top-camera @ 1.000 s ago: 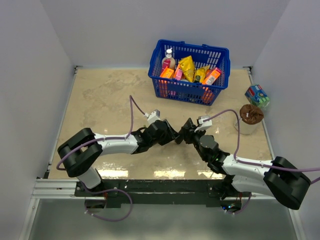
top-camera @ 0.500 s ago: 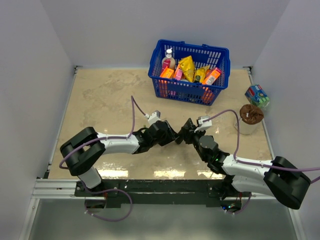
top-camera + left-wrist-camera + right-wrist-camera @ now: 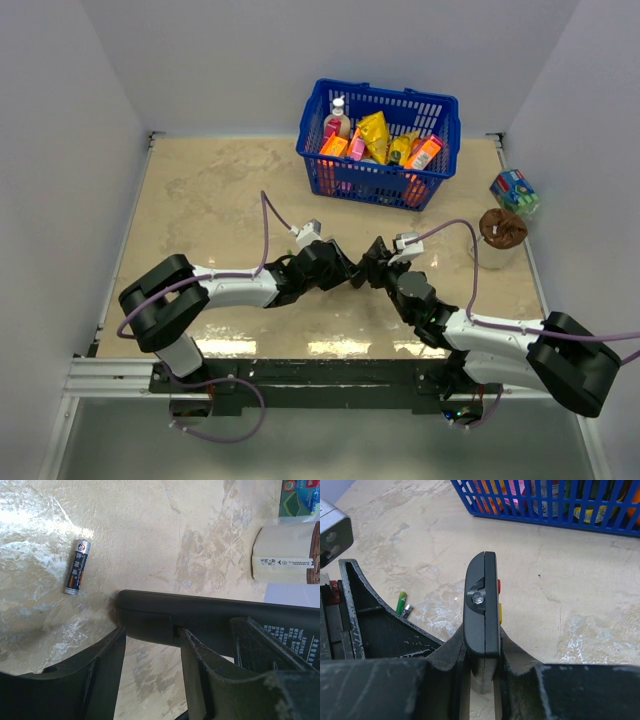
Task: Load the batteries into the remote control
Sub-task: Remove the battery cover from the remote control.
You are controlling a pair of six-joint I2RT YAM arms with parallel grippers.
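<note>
Right jaws pinch the remote control [image 3: 481,610] edge-up so we steady it, while left jaws, half open, straddle its end, grip uncertain, a battery [image 3: 76,566] lying on the bench [image 3: 200,530] beyond their tips.

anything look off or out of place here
Two batteries lie loose on the table, apart from the remote control, which the right gripper clamps on edge. They look stray, since they belong inside the remote.

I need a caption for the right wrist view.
Right gripper holds the remote edge-on; a battery lies on the table.
</note>
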